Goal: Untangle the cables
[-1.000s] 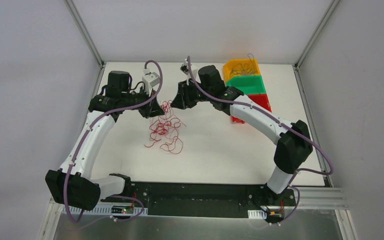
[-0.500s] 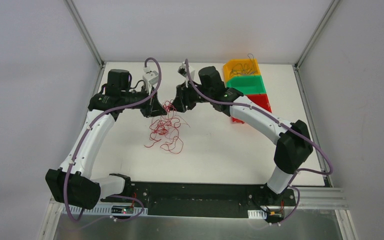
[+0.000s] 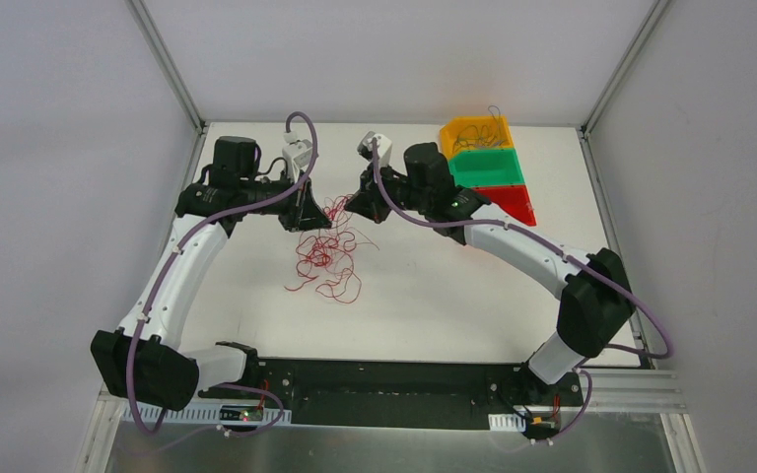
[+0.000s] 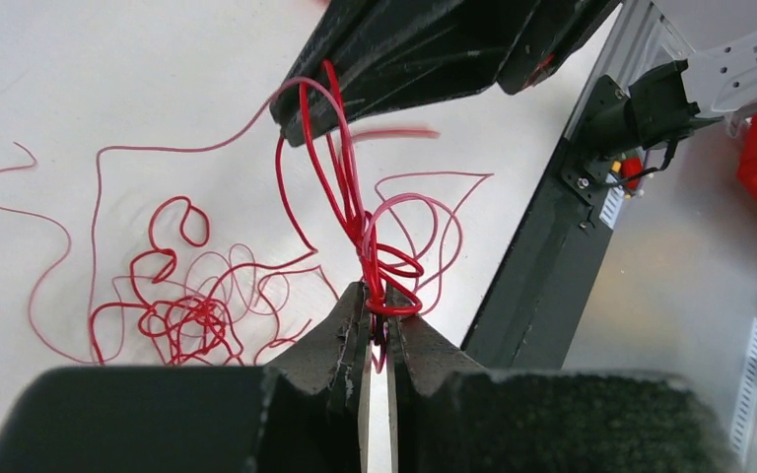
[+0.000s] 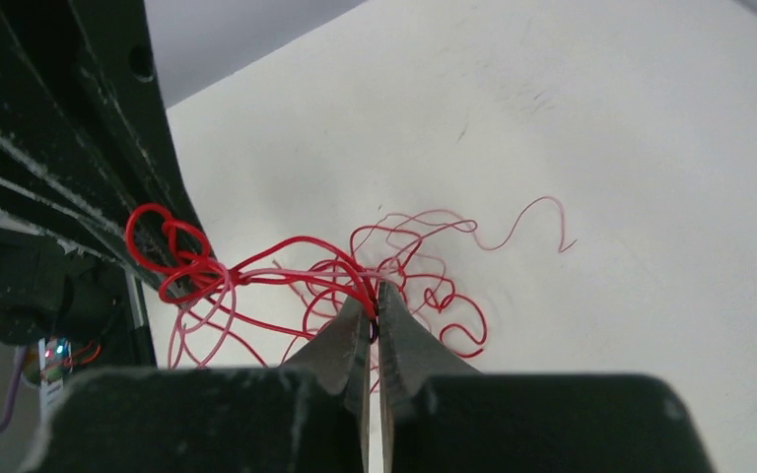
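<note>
A tangle of thin red cables [image 3: 325, 258] lies on the white table [image 3: 424, 286] and hangs up between my two grippers. My left gripper [image 3: 312, 214] is shut on a bunch of red cable loops [image 4: 375, 266] in the left wrist view, tips [image 4: 376, 296] pinching them. My right gripper [image 3: 357, 205] is shut on red cable strands [image 5: 286, 258] at its tips [image 5: 374, 299]. The strands run between the two grippers, above the pile [image 4: 182, 305] on the table. No light blue cable shows.
Yellow [image 3: 476, 134], green [image 3: 486, 166] and red [image 3: 511, 203] bins stand in a row at the back right; the yellow one holds some wires. The enclosure's metal posts [image 3: 168, 64] stand at the back corners. A black rail [image 3: 394, 379] runs along the near edge.
My right gripper has closed on the strands. The right arm has swung right. The left gripper has barely moved.
</note>
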### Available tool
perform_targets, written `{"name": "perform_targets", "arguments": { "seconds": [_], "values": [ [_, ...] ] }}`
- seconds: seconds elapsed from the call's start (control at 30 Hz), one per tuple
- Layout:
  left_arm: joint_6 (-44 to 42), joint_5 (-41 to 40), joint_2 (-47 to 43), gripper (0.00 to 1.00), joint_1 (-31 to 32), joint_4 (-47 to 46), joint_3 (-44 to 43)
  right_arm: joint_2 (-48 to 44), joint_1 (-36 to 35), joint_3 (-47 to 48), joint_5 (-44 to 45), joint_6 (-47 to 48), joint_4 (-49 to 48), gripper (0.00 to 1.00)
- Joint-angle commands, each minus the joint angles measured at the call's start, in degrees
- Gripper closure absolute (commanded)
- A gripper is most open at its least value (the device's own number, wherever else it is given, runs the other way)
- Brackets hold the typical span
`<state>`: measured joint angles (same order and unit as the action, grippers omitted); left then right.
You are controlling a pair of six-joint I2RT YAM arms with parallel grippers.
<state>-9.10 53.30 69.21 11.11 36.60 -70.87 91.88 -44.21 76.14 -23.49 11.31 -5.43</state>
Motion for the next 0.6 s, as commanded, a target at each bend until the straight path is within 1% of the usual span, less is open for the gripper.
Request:
{"name": "perform_targets", "arguments": {
  "seconds": [0.0,0.07,0.17,0.2,0.23,0.3,0.47,0.5,0.57],
  "values": [
    [-3.70,-1.62,-5.05,0.92,-1.91,5.59,2.84,-3.61,3.84,1.73,9.41,-4.35,-4.60,1.00],
    [-5.80,-3.89,-6.52,0.93,-2.92,7.69,5.21,-3.63,6.15,2.79,8.69,-8.12,-3.94,1.00],
    [-7.83,-6.37,-7.99,0.93,-4.56,9.62,8.46,-4.19,8.14,3.31,6.87,-11.09,-3.62,1.00],
    [-7.92,-7.00,-8.19,0.92,-5.00,9.86,9.28,-4.43,8.55,3.30,6.03,-12.66,-3.68,1.00],
    [-7.88,-7.28,-8.29,0.87,-5.31,10.06,9.78,-4.64,8.86,3.13,5.25,-13.94,-3.90,1.00],
    [-7.42,-7.13,-8.28,0.83,-5.46,10.45,10.20,-4.98,9.12,2.86,4.02,-15.86,-4.41,1.00],
    [-7.41,-5.14,-8.98,0.83,-5.65,10.81,8.86,-5.19,9.50,2.60,-1.15,-19.82,-5.99,1.00],
    [-7.08,-3.90,-9.18,0.80,-5.66,10.58,7.63,-5.21,9.51,2.53,-2.68,-20.12,-6.13,1.00],
    [-5.42,-1.53,-9.02,0.65,-5.67,8.95,4.75,-5.12,9.49,2.46,-5.43,-20.65,-6.18,1.00]
  ]
}}
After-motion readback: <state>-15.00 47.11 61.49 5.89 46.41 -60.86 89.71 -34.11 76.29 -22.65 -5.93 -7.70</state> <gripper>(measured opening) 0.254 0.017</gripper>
